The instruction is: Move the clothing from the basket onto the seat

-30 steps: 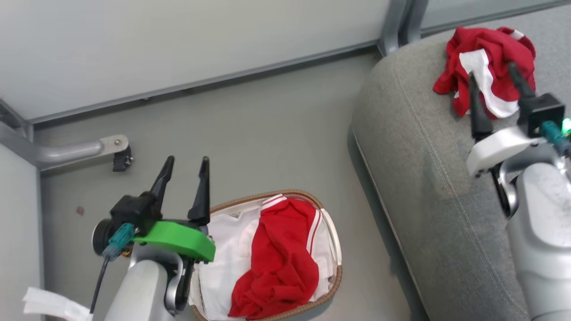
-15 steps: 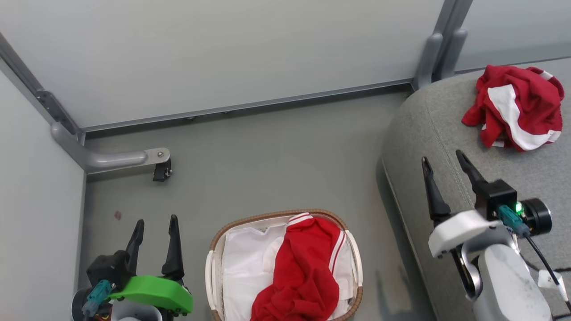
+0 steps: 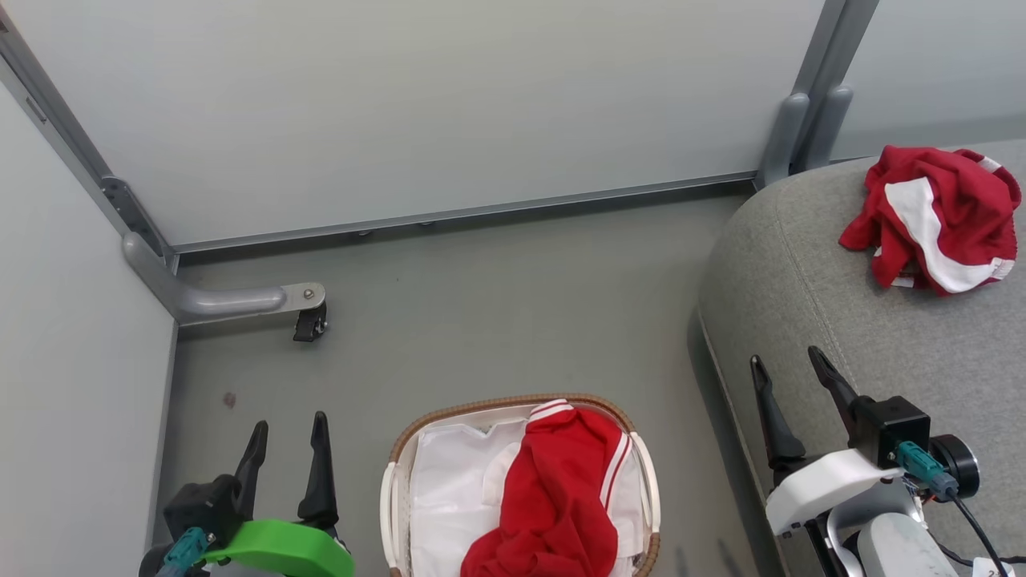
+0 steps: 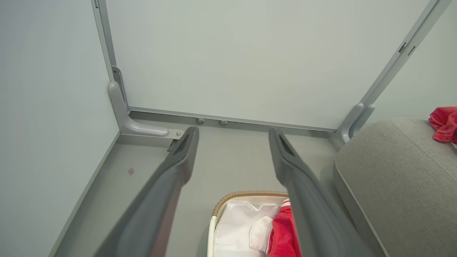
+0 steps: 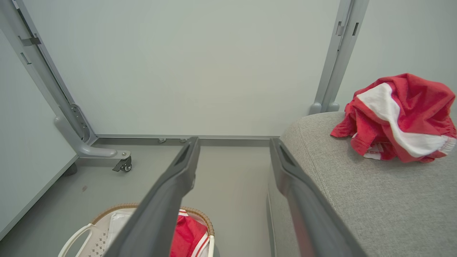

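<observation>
A red garment with white stripes (image 3: 553, 497) lies in the oval cream basket (image 3: 513, 402) on the floor, over its white liner; the left wrist view catches its edge (image 4: 282, 232). A second crumpled red-and-white garment (image 3: 934, 216) (image 5: 396, 117) rests on the grey seat (image 3: 842, 320) at the right. My left gripper (image 3: 288, 433) hangs open and empty left of the basket. My right gripper (image 3: 785, 365) stands open and empty over the seat's near edge, well short of the garment there.
Pale wall panels with grey metal frames close off the back and left. A grey foot bracket with a small black castor (image 3: 309, 324) juts onto the floor at the left. Bare grey floor (image 3: 513, 304) lies between basket, wall and seat.
The head camera has tilted up and shifted, so the whole picture moved. My right gripper has drawn back from the garment on the seat toward the seat's near edge. Both grippers stayed open.
</observation>
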Motion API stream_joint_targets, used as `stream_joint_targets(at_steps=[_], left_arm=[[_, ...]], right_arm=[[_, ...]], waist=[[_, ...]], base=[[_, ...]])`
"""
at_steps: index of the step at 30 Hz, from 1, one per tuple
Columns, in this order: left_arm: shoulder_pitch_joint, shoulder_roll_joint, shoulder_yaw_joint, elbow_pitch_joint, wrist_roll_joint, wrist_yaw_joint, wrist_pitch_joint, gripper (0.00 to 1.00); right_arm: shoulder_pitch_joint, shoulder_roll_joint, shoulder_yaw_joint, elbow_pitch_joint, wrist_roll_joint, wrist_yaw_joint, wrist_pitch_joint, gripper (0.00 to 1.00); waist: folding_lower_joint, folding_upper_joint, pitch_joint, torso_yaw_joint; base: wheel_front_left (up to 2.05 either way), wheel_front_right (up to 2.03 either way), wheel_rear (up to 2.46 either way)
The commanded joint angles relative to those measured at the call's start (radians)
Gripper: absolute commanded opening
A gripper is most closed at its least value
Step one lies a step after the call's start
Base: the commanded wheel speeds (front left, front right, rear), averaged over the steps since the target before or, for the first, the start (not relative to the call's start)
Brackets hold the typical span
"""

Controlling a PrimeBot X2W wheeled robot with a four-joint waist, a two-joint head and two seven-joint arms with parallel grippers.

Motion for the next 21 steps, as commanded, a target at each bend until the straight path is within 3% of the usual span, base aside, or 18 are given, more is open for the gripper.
stream_joint_targets(at_steps=[1, 21], left_arm=[[0.014, 0.001, 0.001, -0.002, -0.004, 0.002, 0.001, 1.0], [-0.004, 0.001, -0.009, 0.001, -0.003, -0.002, 0.001, 1.0]], right_arm=[[0.012, -0.003, 0.003, -0.004, 0.006, -0.001, -0.002, 1.0], [-0.006, -0.003, 0.015, -0.009, 0.014, -0.001, -0.002, 1.0]], waist=[[0.0001, 0.0, -0.001, -0.003], [0.0001, 0.0, 0.01, -0.011]], base=[[0.0, 0.0, 0.0], [0.0, 0.0, 0.0]])
